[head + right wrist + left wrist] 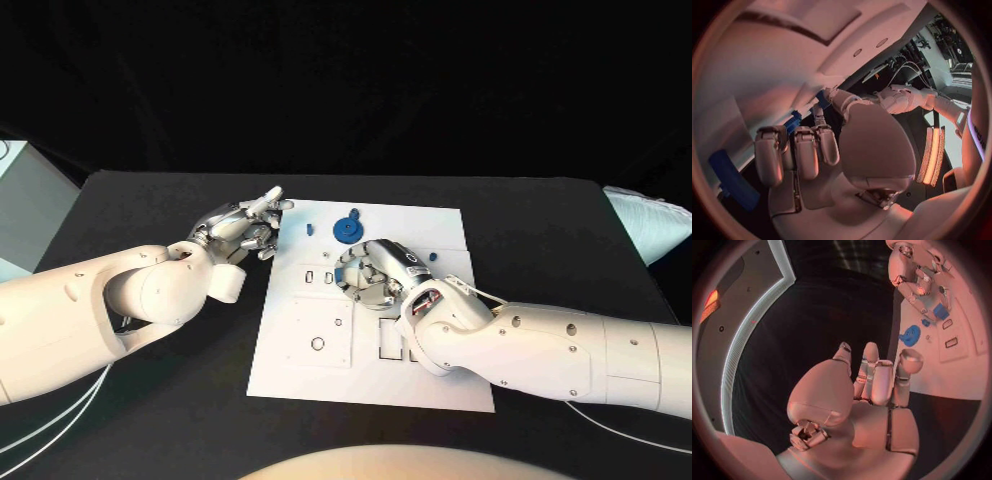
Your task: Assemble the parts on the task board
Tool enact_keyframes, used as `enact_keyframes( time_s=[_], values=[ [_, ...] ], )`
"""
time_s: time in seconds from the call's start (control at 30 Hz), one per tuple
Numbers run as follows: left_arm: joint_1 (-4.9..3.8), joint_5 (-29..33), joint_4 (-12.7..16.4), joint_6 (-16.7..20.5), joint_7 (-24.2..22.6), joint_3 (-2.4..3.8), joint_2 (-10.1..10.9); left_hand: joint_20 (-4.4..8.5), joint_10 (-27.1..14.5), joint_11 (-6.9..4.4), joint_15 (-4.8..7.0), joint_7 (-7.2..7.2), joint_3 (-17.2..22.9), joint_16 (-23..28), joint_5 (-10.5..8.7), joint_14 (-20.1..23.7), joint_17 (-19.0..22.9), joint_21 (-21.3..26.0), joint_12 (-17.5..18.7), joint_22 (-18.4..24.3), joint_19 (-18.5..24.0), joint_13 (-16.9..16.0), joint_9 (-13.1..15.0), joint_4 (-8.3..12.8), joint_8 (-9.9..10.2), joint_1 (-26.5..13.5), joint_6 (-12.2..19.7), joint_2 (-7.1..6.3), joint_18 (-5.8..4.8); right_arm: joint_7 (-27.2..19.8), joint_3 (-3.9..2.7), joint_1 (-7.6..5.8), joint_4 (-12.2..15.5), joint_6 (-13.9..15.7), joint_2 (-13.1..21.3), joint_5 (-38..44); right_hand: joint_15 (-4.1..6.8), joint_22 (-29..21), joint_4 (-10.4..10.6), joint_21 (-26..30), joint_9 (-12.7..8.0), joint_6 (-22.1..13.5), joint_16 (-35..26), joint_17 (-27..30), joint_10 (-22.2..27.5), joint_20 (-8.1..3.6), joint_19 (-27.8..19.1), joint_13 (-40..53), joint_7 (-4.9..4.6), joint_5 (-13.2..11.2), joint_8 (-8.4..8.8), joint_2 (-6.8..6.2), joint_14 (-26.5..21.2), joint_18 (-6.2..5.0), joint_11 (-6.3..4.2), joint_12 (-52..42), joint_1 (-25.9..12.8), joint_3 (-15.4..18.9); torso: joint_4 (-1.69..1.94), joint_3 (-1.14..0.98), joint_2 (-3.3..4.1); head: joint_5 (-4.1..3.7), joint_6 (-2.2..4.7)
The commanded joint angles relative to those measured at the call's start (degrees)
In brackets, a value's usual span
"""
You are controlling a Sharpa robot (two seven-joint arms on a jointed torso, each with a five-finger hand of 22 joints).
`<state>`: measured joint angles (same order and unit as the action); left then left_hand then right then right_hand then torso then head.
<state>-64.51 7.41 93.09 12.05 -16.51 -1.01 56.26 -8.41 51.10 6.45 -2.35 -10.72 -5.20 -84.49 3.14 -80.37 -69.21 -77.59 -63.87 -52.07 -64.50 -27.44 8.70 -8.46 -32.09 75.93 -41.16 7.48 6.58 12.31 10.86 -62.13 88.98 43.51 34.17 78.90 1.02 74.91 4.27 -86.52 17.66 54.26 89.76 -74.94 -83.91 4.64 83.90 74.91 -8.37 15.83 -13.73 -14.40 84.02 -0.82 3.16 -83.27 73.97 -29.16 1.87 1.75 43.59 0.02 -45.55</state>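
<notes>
Left hand (242, 228) hovers at the left edge of the white task board (440, 375), fingers loosely apart and nothing in them; right hand (378, 275) sits over the middle of the board on the black worktop (173, 420), fingers curled down, and whether it grips anything I cannot tell; a round blue part (348, 229) lies on the board near its far edge, just beyond the right hand; a small blue piece (310, 228) rests beside the left fingertips.
</notes>
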Motion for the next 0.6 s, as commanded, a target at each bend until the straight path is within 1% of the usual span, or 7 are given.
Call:
enact_keyframes(
  time_s=[0.03,0.3,0.47,0.5,0.53,0.57,0.6],
  values=[
    [-0.07,0.09,0.04,-0.83,0.01,0.05,-0.09,0.05,0.23,-0.21,-0.12,-0.13,-0.03,-0.14,0.10,-0.35,-0.09,-0.21,0.35,-0.10,-0.38,0.06,-0.07,0.11,0.12,0.62,-0.16,-0.15,0.74,-0.04,0.01,0.05,0.13,-0.85,-0.01,0.51,-0.43,12.47,-0.05,0.37,-0.10,-0.51,-0.19,-13.84,-0.40,0.52,4.37,9.34,-0.17,-0.38,0.20,-0.75,5.69,-0.12,0.51,0.36,-0.14,0.54,0.01,0.00,0.02,0.04,-0.07],
    [-0.07,0.08,-0.01,-0.94,0.22,0.05,-0.12,0.05,0.23,-0.21,-0.12,-0.13,-0.03,-0.16,0.10,-0.38,-0.15,-0.21,0.35,-0.10,-0.37,0.07,-0.08,0.11,0.13,0.61,-0.15,-0.15,0.74,0.06,0.02,0.05,0.21,-0.88,0.04,0.49,-0.58,12.43,0.20,0.46,-0.25,-0.69,-0.21,-13.80,-0.20,0.69,4.33,9.12,-0.27,-0.49,0.36,-1.15,5.68,-0.14,0.64,0.62,-0.68,1.41,-0.02,0.00,-0.01,0.06,-0.18],
    [-0.07,-0.17,-0.13,-0.90,0.25,0.05,-0.13,0.05,0.25,-0.20,-0.13,-0.15,-0.05,-0.16,0.10,-0.38,-0.12,-0.23,0.36,-0.14,-0.42,0.10,-0.12,0.07,0.18,0.59,-0.09,-0.14,0.73,0.10,0.02,0.05,0.43,0.20,0.21,0.52,-0.65,12.30,0.38,0.67,-0.40,-1.00,-0.23,-13.74,0.00,0.80,4.24,8.92,-0.31,-0.80,0.56,-1.42,5.66,-0.20,0.71,0.85,-0.98,2.40,0.01,-0.02,-0.03,0.04,-0.22],
    [-0.07,-0.37,-0.17,-0.84,0.26,0.05,-0.14,0.05,0.25,-0.20,-0.13,-0.15,-0.05,-0.16,0.10,-0.38,-0.12,-0.23,0.36,-0.14,-0.42,0.10,-0.12,0.07,0.18,0.59,-0.09,-0.14,0.73,0.05,0.02,0.05,0.52,0.63,0.27,0.49,-0.70,12.22,0.51,0.81,-0.52,-1.31,-0.23,-13.76,0.17,0.86,4.19,8.76,-0.36,-1.32,0.73,-1.41,5.67,-0.23,0.77,1.04,-1.04,3.15,0.01,-0.02,-0.05,0.04,-0.19],
    [-0.07,-0.53,-0.20,-0.81,0.27,0.05,-0.14,0.05,0.25,-0.20,-0.13,-0.15,-0.05,-0.16,0.10,-0.38,-0.12,-0.23,0.36,-0.14,-0.42,0.10,-0.12,0.07,0.18,0.59,-0.09,-0.14,0.73,-0.02,0.02,0.05,0.58,0.94,0.31,0.44,-0.88,12.37,0.73,0.60,-0.91,-2.76,-0.28,-13.63,0.85,0.99,4.29,8.14,-0.67,-2.70,1.56,-1.34,5.63,-0.17,1.00,1.79,-1.10,4.47,0.00,-0.02,-0.06,0.04,-0.17],
    [-0.07,-0.85,-0.24,-0.75,0.29,0.05,-0.14,0.05,0.25,-0.19,-0.13,-0.15,-0.06,-0.18,0.09,-0.41,-0.16,-0.24,0.36,-0.15,-0.43,0.11,-0.13,0.07,0.19,0.60,-0.08,-0.17,0.73,-0.20,0.02,0.05,0.71,1.49,0.40,0.32,-1.15,12.37,0.97,0.62,-1.22,-3.71,-0.25,-13.74,1.59,1.21,4.29,7.44,-0.95,-3.13,2.20,-0.79,5.65,-0.17,1.32,2.60,-0.58,6.48,0.00,-0.02,-0.07,0.04,-0.11],
    [-0.07,-1.21,-0.28,-0.69,0.33,0.05,-0.15,0.05,0.25,-0.19,-0.13,-0.15,-0.06,-0.18,0.09,-0.41,-0.16,-0.24,0.36,-0.15,-0.43,0.11,-0.13,0.07,0.19,0.60,-0.08,-0.17,0.73,-0.40,0.02,0.05,0.88,2.08,0.51,0.18,-1.53,12.37,1.94,0.67,-1.81,-5.10,-0.22,-13.82,2.43,1.69,4.29,6.65,-1.44,-3.11,3.26,0.72,5.66,-0.18,1.89,3.39,0.95,12.19,-0.01,-0.03,-0.08,0.04,-0.07]
  ],
)
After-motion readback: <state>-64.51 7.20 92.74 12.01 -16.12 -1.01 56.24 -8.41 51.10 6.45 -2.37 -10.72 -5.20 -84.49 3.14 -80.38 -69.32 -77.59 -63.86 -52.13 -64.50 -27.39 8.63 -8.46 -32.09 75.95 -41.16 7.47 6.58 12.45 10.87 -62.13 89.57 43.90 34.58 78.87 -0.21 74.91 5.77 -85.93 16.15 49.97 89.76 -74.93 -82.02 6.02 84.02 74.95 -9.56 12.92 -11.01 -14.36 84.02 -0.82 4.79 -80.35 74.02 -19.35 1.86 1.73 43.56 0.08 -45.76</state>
